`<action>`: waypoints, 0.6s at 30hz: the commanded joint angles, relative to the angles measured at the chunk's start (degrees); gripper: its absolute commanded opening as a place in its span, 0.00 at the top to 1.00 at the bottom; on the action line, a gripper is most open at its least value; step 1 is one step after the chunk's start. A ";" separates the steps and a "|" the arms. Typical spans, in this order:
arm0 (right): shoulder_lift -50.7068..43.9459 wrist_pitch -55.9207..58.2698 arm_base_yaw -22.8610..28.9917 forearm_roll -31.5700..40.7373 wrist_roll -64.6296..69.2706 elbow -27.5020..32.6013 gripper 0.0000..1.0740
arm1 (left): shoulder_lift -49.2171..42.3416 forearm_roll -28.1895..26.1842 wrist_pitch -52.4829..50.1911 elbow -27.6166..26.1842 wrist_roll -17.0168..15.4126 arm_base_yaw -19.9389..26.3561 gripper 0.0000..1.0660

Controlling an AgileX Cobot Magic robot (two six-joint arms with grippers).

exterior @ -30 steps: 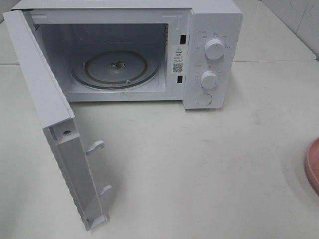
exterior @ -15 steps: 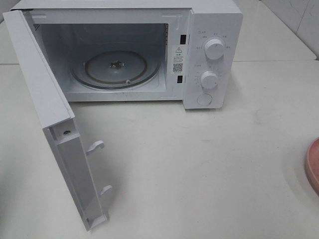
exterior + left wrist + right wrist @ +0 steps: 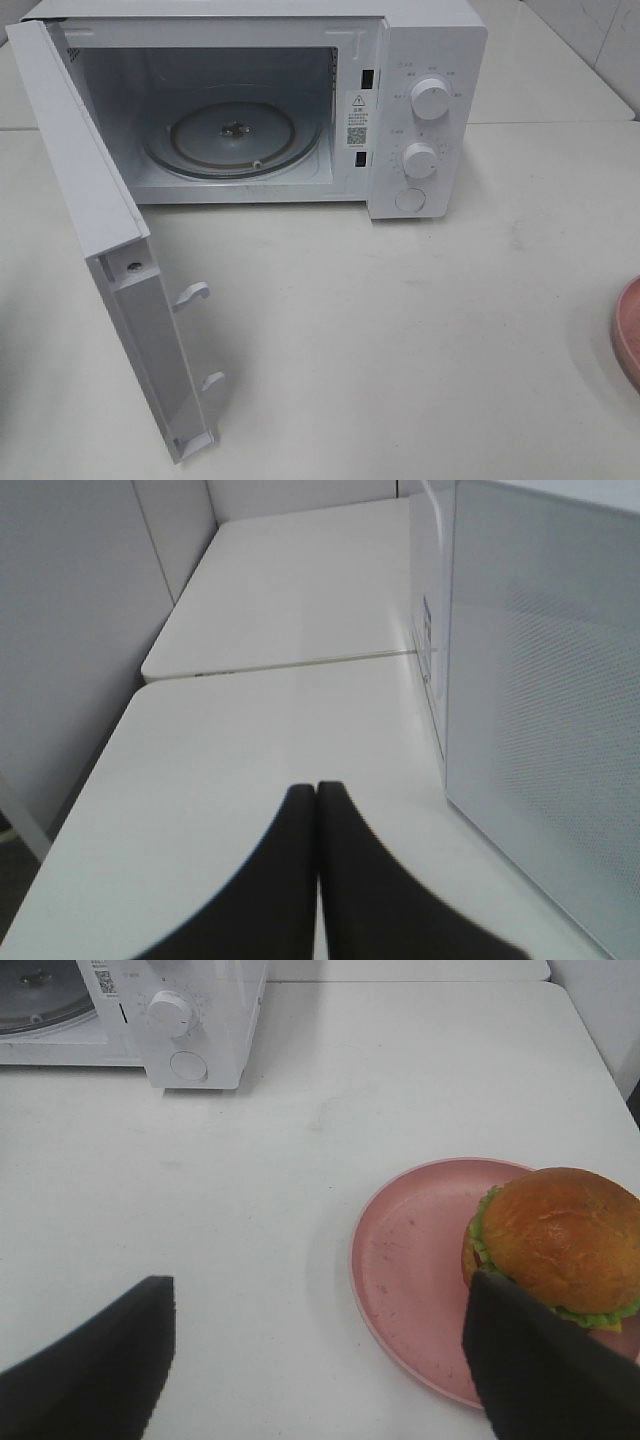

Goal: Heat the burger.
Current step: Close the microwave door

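The burger point(image 3: 556, 1239), golden-brown bun with green lettuce, sits on a round pink plate point(image 3: 410, 1270) in the right wrist view. My right gripper point(image 3: 320, 1360) is open above the table; one finger point(image 3: 540, 1370) overlaps the burger's near edge, the other finger point(image 3: 95, 1360) is far from it. In the exterior high view only the plate's rim point(image 3: 627, 330) shows at the right edge; the burger is out of view there. The white microwave point(image 3: 430, 60) stands at the back with its door point(image 3: 100, 250) swung open and the glass turntable point(image 3: 232, 138) bare. My left gripper point(image 3: 317, 870) is shut and empty beside the microwave door point(image 3: 545, 710).
The microwave's two knobs point(image 3: 430, 98) and round button point(image 3: 410, 200) face the front. White table point(image 3: 400, 330) stretches between microwave and plate. A wall panel point(image 3: 70, 630) stands close to the left arm.
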 commanded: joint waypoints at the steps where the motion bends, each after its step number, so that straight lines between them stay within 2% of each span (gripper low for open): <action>1: -1.55 0.00 -0.29 0.17 -0.40 0.00 0.29 | 2.81 2.64 -5.67 0.29 -1.20 -1.49 1.00; 3: -1.55 0.00 -0.29 0.17 -0.40 0.00 0.29 | 6.88 5.67 -7.05 0.29 -4.07 -3.09 1.00; 4: -1.55 0.00 -0.29 0.17 -0.40 0.00 0.29 | 6.88 5.67 -7.05 0.29 -4.07 -3.09 1.00; 6: -1.55 0.00 -0.29 0.17 -0.40 0.00 0.29 | 10.31 11.17 -9.28 0.29 -8.14 -4.64 1.00; 7: -1.55 0.00 -0.29 0.17 -0.40 0.00 0.29 | 10.31 11.17 -9.28 0.29 -8.14 -4.64 1.00; 8: -1.55 0.00 -0.29 0.17 -0.34 0.00 0.29 | 12.32 14.61 -11.00 0.23 -11.29 -5.73 1.00; 9: -1.55 0.00 -0.29 0.17 -0.34 0.00 0.29 | 13.18 15.81 -11.46 0.17 -12.43 -6.36 1.00; 10: -1.55 0.00 -0.29 0.17 -0.34 0.00 0.29 | 13.18 15.81 -11.46 0.17 -12.43 -6.36 1.00; 11: -1.55 0.00 -0.29 0.17 -0.34 0.00 0.29 | 15.47 17.99 -13.29 0.06 -14.95 -7.62 1.00; 12: -1.55 0.00 -0.29 0.17 -0.34 0.00 0.29 | 15.47 17.99 -13.29 0.06 -14.95 -7.62 1.00; 14: -1.55 0.00 -0.29 0.17 -0.34 0.00 0.29 | 18.56 19.42 -16.62 -0.06 -17.59 -8.77 1.00; 15: -1.55 0.00 -0.29 0.17 -0.34 0.00 0.29 | 18.56 19.42 -16.62 -0.06 -17.59 -8.77 1.00; 17: -1.55 0.00 -0.29 0.17 -0.34 0.00 0.29 | 22.52 22.80 -20.57 -1.20 -21.54 -10.03 1.00; 18: -1.55 0.00 -0.29 0.17 -0.34 0.00 0.29 | 22.52 22.80 -20.57 -1.20 -21.54 -10.03 1.00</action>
